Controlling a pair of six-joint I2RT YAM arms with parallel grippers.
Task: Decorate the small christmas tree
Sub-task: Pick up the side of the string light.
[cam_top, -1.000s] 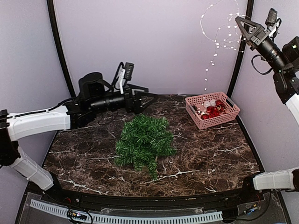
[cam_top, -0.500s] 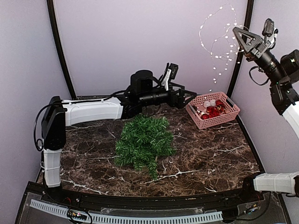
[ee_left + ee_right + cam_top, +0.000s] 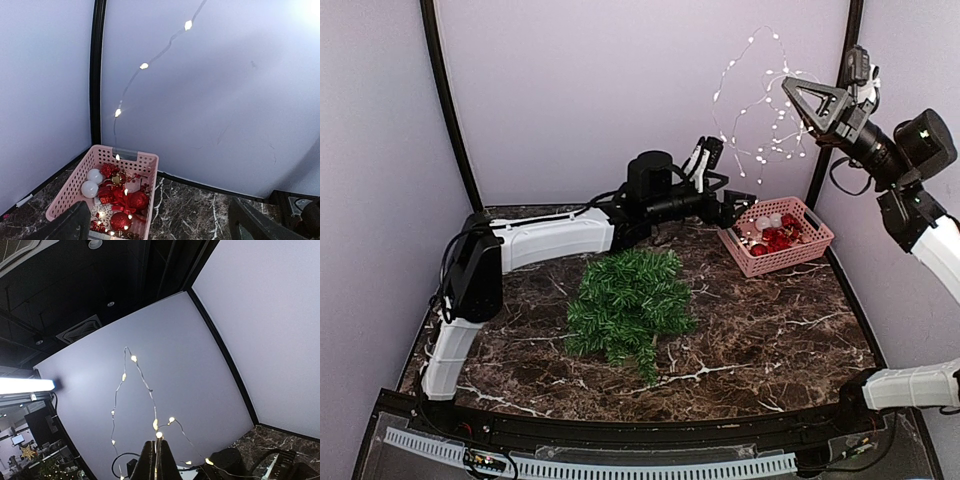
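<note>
Tree (image 3: 628, 300) lies mid-table (image 3: 770, 330), bushy green, nothing touching it. No ornaments on it that I can see.

Left gripper (image 3: 745, 205) is behind the tree and to its right, at a middling height over the table, with its jaws spread wide and nothing between them. It is just short of the basket (image 3: 790, 258). In the wrist view its fingers (image 3: 70, 227) frame the pink basket of red and white ornaments (image 3: 120, 200).

Right gripper (image 3: 788, 86) is high up, right of the tree and above the basket. Its fingers are pinched together on the lights (image 3: 133, 358). The string loops above the gripper and trails down toward the basket.

Versus a second ago: the left gripper was already behind the tree and has moved further right to the basket side, open throughout. The right gripper has shifted in toward the tree, with the lights swinging along. Tree and basket have not moved.
</note>
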